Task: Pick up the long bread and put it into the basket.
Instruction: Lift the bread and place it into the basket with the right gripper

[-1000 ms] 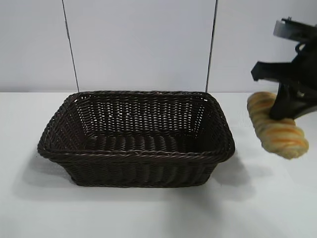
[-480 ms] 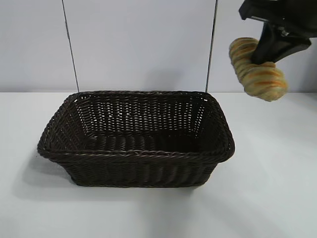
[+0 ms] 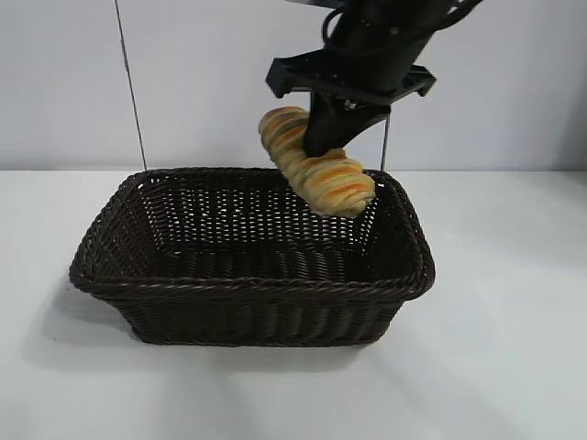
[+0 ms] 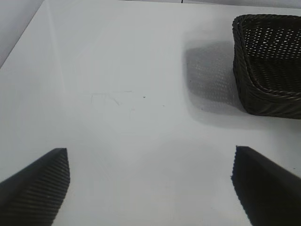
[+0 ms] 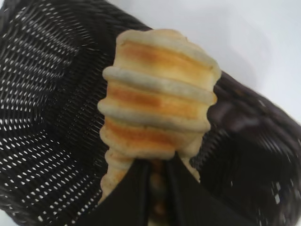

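The right gripper is clamped on the long bread, its fingers pressed together around the loaf near the middle. The bread hangs tilted in the air above the basket, over the basket's far right corner, its lower end level with the rim and not touching the wicker. In the right wrist view the bread sits in front of the basket's dark weave. The basket stands on the white table, near the table's far edge. The left gripper is held apart, its 2 fingers spread wide above bare table, well clear of the basket's end wall.
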